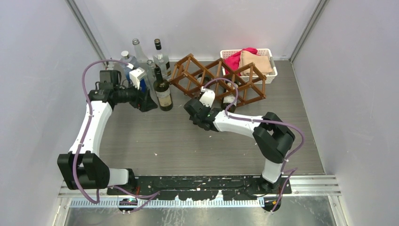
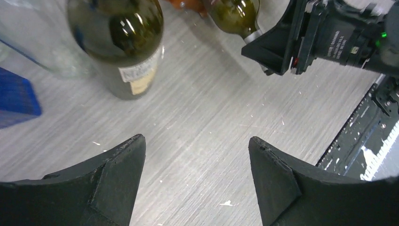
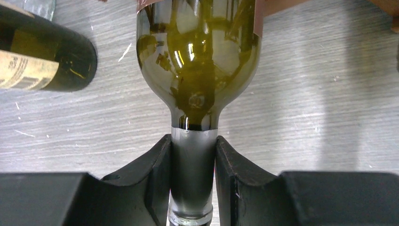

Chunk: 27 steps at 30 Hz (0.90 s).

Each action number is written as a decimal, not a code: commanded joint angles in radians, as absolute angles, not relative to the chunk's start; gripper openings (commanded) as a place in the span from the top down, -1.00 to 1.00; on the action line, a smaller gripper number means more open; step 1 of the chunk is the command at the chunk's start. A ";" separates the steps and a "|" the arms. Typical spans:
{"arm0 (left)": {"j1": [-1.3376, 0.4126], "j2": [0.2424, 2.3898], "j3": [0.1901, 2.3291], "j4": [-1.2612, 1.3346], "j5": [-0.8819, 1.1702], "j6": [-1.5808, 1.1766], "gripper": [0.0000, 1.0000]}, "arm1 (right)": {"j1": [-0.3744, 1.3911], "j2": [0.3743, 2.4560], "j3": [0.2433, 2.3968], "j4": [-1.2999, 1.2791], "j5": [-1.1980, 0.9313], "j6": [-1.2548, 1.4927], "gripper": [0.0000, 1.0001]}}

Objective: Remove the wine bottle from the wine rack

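The brown lattice wine rack (image 1: pixel 221 77) stands at the back middle of the table. A green wine bottle (image 3: pixel 197 52) lies in one of its front cells, its shoulder and grey-foiled neck sticking out toward me. The bottle also shows in the left wrist view (image 2: pixel 234 14). My right gripper (image 1: pixel 193 104) (image 3: pixel 193 183) is shut on that neck, both fingers pressed against the foil. My left gripper (image 1: pixel 149 103) (image 2: pixel 196 148) is open and empty, high over the table beside a standing dark bottle (image 1: pixel 163 89) (image 2: pixel 120 42).
Several clear and dark bottles (image 1: pixel 141 61) stand at the back left. A white basket (image 1: pixel 270 73) with red and tan cloth sits behind the rack at the right. A blue object (image 2: pixel 14 96) lies near the left gripper. Walls close in on both sides.
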State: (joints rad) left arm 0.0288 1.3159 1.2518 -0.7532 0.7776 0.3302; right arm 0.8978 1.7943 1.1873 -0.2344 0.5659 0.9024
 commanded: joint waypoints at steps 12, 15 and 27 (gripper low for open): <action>-0.047 1.269 1.112 -0.679 0.809 0.403 -0.47 | 1.013 1.500 1.034 -0.177 0.711 0.939 0.99; -0.092 1.272 1.084 -0.635 0.769 0.386 -0.45 | 1.035 1.443 0.994 -0.186 0.714 0.961 0.99; -0.211 1.288 1.021 -0.504 0.716 0.391 -0.46 | 1.151 1.302 0.907 -0.273 0.793 1.046 0.99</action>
State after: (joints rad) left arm -0.1852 1.2957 1.0443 -0.6083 0.7353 0.3759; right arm 1.1103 1.3838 0.8967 -0.3107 0.6823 0.9905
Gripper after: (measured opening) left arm 0.732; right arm 0.395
